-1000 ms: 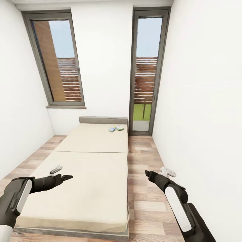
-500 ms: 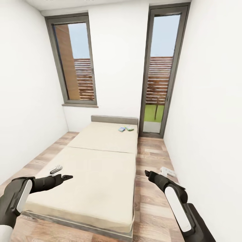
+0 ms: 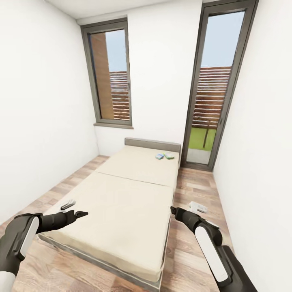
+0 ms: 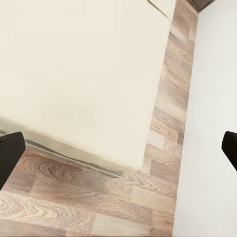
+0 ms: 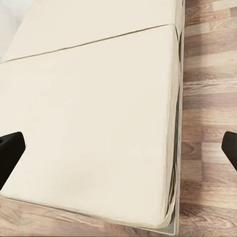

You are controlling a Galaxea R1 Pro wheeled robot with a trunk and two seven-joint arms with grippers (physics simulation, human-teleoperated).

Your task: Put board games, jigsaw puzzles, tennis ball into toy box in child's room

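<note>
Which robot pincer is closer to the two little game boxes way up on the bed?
Right. The right pincer hangs at the bed's near right edge, on the same side as the board games. The left pincer hangs over the near left corner, farther away.

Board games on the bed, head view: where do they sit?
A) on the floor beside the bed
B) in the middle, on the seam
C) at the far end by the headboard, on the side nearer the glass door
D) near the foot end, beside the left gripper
C: the two board games lie side by side on the bed just before the headboard, on the side toward the glass door.
</note>
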